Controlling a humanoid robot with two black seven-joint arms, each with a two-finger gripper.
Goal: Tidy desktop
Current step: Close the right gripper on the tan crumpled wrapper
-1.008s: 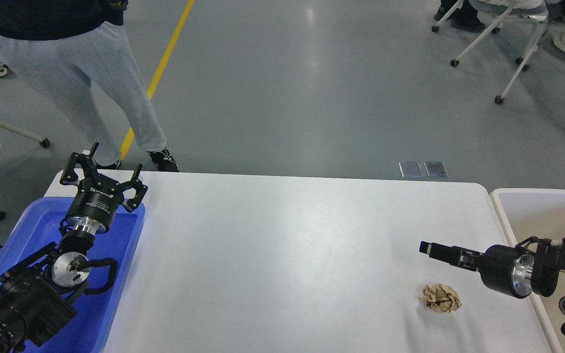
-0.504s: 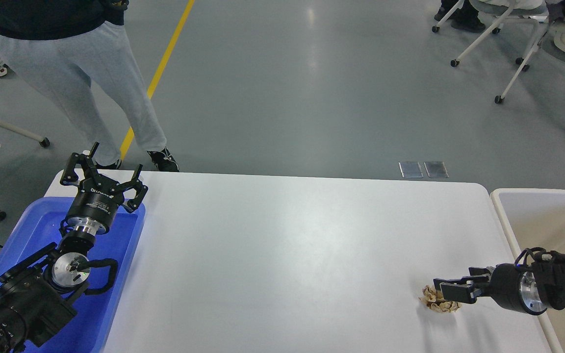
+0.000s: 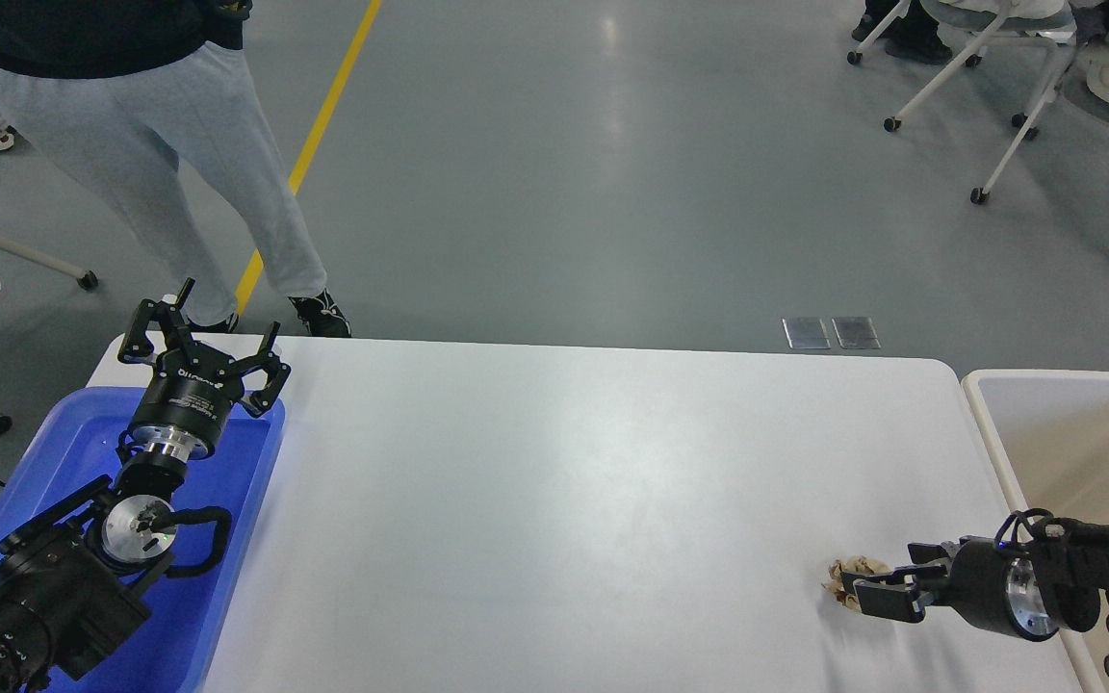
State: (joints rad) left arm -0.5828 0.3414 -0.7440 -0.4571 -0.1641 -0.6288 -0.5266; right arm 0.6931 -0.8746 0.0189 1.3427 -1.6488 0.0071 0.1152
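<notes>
The white desktop (image 3: 564, 500) fills the middle of the head view. A crumpled beige paper ball (image 3: 841, 574) lies near its front right corner. My right gripper (image 3: 870, 592) comes in from the right, low over the ball. Its two fingers are apart and cover the ball's right part, so only the left and back parts of the ball show. I cannot tell whether the fingers touch the paper. My left gripper (image 3: 213, 322) is open and empty. It is held up over the far end of the blue tray (image 3: 251, 481) at the table's left edge.
A beige bin (image 3: 1074, 433) stands just past the table's right edge, beside my right arm. A person in grey trousers (image 3: 179, 144) stands behind the table's far left corner. Wheeled chairs (image 3: 988, 87) are at the far right on the floor.
My right gripper moved down and toward me, from above the table behind the paper ball to low over it, now covering most of it. The left arm has not moved.
</notes>
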